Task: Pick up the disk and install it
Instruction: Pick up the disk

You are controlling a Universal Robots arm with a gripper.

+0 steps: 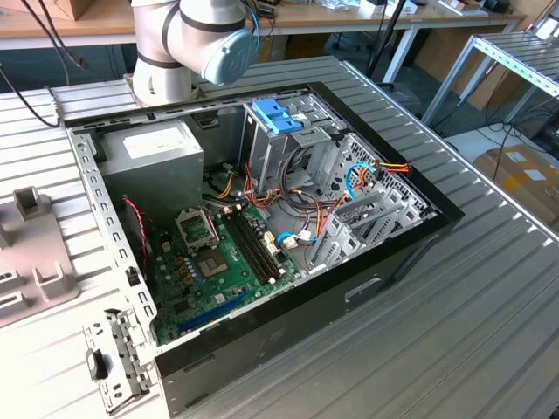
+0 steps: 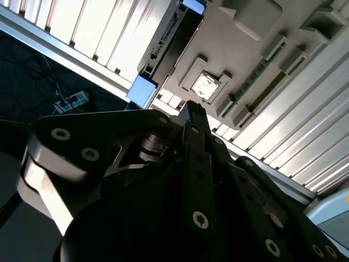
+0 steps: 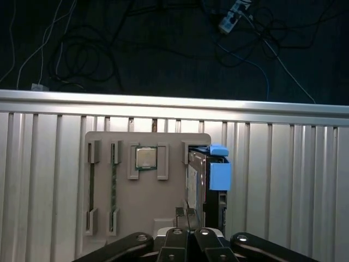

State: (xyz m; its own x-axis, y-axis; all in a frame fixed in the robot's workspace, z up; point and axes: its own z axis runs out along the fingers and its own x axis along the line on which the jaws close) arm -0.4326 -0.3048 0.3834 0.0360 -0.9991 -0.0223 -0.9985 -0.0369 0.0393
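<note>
Claw (image 3: 185, 214) closed and empty, above the parts tray (image 3: 147, 202).
The disk (image 3: 218, 174) stands on edge in the tray's end slot, just beside the claw's tips, long axis running away toward the counter (image 3: 43, 164) edge.

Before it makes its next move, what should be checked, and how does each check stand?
1. Disk seated in grey tray: ok, standing on edge.
2. Gripper holding the disk: not ok, it holds nothing.
3. Fingers open for a grab: not ok, shut.
4. Computer case open: ok.
5. Room inside the case for the disk: cannot tell.
</note>
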